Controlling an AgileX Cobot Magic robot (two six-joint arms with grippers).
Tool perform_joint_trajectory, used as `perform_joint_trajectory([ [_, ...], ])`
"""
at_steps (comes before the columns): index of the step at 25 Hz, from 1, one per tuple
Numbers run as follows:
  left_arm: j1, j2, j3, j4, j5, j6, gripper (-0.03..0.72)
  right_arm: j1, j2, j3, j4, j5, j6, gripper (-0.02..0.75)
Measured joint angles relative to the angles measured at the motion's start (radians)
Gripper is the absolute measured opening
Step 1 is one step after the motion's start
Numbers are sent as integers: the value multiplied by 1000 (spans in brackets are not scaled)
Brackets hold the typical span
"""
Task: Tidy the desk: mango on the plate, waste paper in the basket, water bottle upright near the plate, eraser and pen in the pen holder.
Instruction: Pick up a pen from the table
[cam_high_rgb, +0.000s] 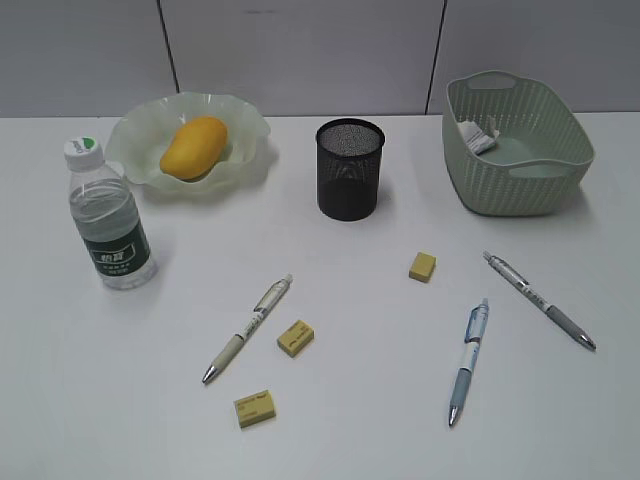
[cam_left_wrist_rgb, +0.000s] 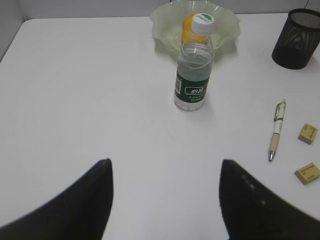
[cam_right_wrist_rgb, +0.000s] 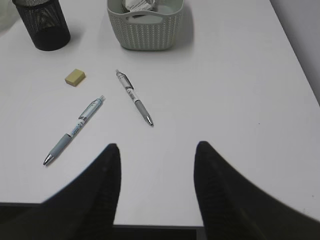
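The mango (cam_high_rgb: 193, 147) lies on the ruffled pale-green plate (cam_high_rgb: 135, 135) at the back left. The water bottle (cam_high_rgb: 108, 215) stands upright in front of the plate; it also shows in the left wrist view (cam_left_wrist_rgb: 194, 65). The waste paper (cam_high_rgb: 480, 136) lies in the basket (cam_high_rgb: 520, 150). The black mesh pen holder (cam_high_rgb: 350, 168) stands mid-back. Three pens (cam_high_rgb: 247, 328) (cam_high_rgb: 467, 361) (cam_high_rgb: 539, 299) and three yellow erasers (cam_high_rgb: 422, 266) (cam_high_rgb: 295, 337) (cam_high_rgb: 255, 408) lie on the desk (cam_high_rgb: 360, 400). My left gripper (cam_left_wrist_rgb: 166, 162) and right gripper (cam_right_wrist_rgb: 157, 146) are open and empty above the desk; neither shows in the exterior view.
The desk's front edge (cam_right_wrist_rgb: 160, 227) lies just under my right gripper. Its right edge (cam_right_wrist_rgb: 295, 55) runs past the basket (cam_right_wrist_rgb: 145, 30). A grey panelled wall (cam_high_rgb: 300, 50) stands behind the desk.
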Motion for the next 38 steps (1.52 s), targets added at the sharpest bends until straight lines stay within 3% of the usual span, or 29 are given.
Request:
perform_joint_trajectory([
  [11, 0, 0, 0, -1, -1, 0, 451, 0, 51, -26, -15, -1, -13, 386],
  [18, 0, 0, 0, -2, -2, 0, 445, 0, 435, -94, -24, 1, -17, 386],
  [29, 0, 0, 0, -5, -2, 0, 407, 0, 1058, -358, -18, -54, -18, 389],
  [34, 0, 0, 0, -5, -2, 0, 396, 3, 1292, -466, -18, -61, -26, 468],
  [38, 0, 0, 0, -5, -2, 0, 377, 57, 1462, -516, -15, -85, -63, 490],
])
